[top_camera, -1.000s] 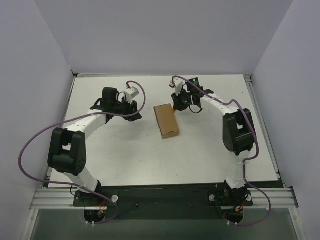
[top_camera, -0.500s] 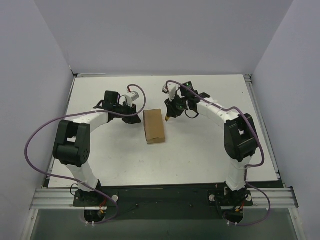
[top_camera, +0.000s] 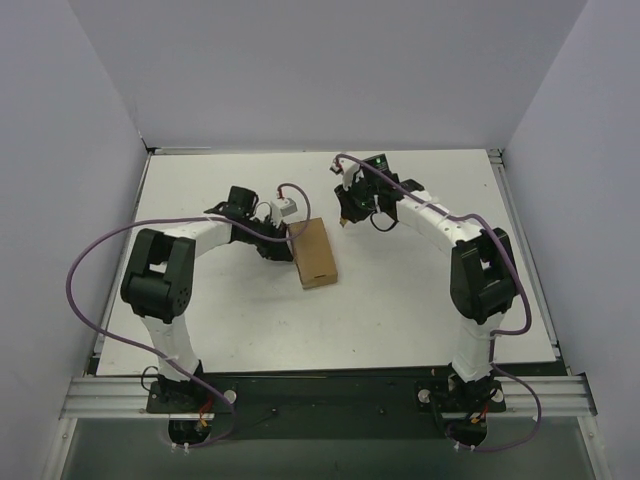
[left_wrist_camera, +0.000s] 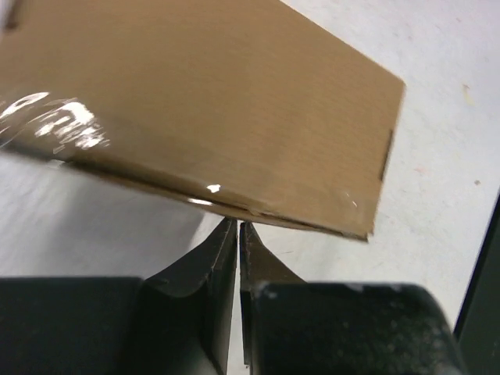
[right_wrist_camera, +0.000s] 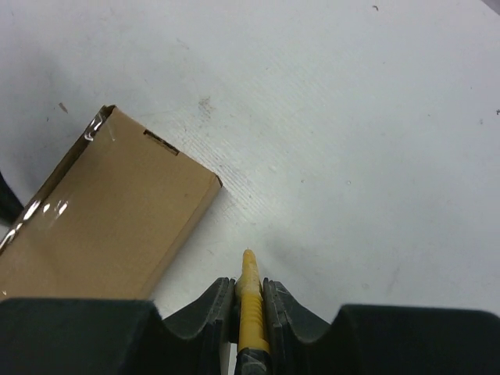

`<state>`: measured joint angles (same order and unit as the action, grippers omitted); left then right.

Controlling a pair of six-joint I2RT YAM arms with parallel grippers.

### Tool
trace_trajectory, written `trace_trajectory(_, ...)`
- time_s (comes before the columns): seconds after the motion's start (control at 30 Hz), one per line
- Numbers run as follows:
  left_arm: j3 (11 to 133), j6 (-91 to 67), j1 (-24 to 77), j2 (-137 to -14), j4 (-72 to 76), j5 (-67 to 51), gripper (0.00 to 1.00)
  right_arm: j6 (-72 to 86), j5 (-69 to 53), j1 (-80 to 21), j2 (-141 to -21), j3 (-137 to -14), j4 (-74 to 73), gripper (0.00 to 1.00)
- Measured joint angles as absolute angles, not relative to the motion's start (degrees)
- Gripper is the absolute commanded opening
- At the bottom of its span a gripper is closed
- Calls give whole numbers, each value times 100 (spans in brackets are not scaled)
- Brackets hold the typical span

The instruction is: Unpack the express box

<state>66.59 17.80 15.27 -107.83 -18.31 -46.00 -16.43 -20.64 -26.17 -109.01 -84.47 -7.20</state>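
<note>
At the left gripper [left_wrist_camera: 237,226], the jaws stand narrow, with only a thin slit between them. Their tips sit against the lower long edge of the small oblong brown cardboard express box [left_wrist_camera: 219,101]; whether any cardboard is pinched cannot be told. At the right gripper [right_wrist_camera: 248,283], the jaws clamp the slim yellow utility knife [right_wrist_camera: 251,316], tip forward, near the box's corner but apart from it. The box lies closed, with glossy tape showing, between both arms on the white tabletop [right_wrist_camera: 351,156].

Hazards:
- The narrow jaws may slip off the edge and shove the box instead of steadying it.
- An unsteadied box may skate under the blade.
- A steep blade may cut the contents or score the tabletop.
</note>
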Motion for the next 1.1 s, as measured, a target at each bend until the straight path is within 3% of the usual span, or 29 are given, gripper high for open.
trace_trajectory(0.33,6608,2436,2683,-10621,-2370,-5065,20,-1485,-1887,-2287,-10901,-8659,-982,0)
trace_trajectory(0.67,7483,1594,1280,-10283,-2213,-5236,31,-1308,-2132,-1747,-10645,-9048,-1579,0)
trace_trajectory(0.8,8095,939,1114,-10829,-1621,-5190,45,-1306,-2558,-1833,-10007,-9045,-1741,0)
trace_trajectory(1.1,8597,-73,1234,-12274,-895,-5059,51,-1162,-2897,-1997,-9349,-8886,-1865,0)
